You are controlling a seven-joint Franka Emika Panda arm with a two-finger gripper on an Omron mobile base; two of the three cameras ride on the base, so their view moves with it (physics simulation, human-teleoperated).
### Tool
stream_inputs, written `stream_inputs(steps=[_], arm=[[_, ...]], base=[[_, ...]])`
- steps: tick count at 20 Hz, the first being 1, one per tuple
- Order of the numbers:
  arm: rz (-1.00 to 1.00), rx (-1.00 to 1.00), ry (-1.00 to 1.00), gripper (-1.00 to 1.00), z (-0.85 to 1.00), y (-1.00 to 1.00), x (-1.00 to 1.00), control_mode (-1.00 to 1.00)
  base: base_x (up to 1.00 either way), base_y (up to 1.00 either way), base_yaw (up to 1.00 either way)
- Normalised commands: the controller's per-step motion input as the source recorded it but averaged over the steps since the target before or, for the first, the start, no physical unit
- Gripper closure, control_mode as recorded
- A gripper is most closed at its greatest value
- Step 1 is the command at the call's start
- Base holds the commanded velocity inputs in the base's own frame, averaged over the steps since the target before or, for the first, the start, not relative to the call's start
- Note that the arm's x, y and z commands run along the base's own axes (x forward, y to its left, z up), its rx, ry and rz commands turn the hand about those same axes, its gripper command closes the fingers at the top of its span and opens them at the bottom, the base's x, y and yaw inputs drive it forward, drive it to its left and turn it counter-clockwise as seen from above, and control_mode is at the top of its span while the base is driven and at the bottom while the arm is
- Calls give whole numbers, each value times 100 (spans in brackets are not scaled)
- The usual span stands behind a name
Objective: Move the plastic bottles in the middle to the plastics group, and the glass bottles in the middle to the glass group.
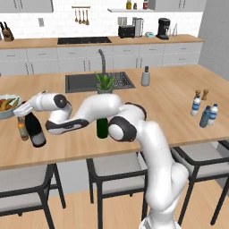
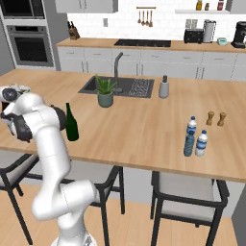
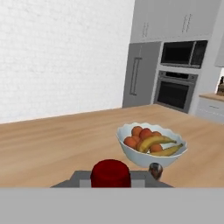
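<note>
My gripper (image 1: 25,109) reaches far left over the island and is shut on the red foil top (image 3: 110,172) of the black wine bottle (image 1: 35,130). That bottle stands upright by the counter's left end. Right beside it is a small amber bottle (image 1: 22,129) of the glass group, whose cap (image 3: 155,168) shows next to the red top. The slim dark green wine bottle (image 1: 102,128) stands mid-counter, partly behind my forearm, and shows in full from the right base camera (image 2: 71,123). At the right end, the blue-tinted water bottle (image 1: 205,117) stands between two clear blue-capped bottles (image 1: 195,106) (image 1: 213,114).
A white fruit bowl (image 3: 131,153) with bananas and oranges sits just beyond the gripper at the left end. A potted plant (image 1: 105,83), sink (image 1: 80,82) and grey dispenser (image 1: 145,77) stand mid-counter. Two brown shakers (image 1: 201,94) are behind the water bottles. Stools line the near edge.
</note>
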Motion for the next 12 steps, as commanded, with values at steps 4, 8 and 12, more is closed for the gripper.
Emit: stream_inputs(steps=[4,8,12], arm=[[0,7,0,100,-1,0,17,-100],[0,4,1,100,0,-3,7,-100],[0,0,1,100,-2,-14,0,-100]], base=[[0,0,0],[0,0,0],[0,0,0]])
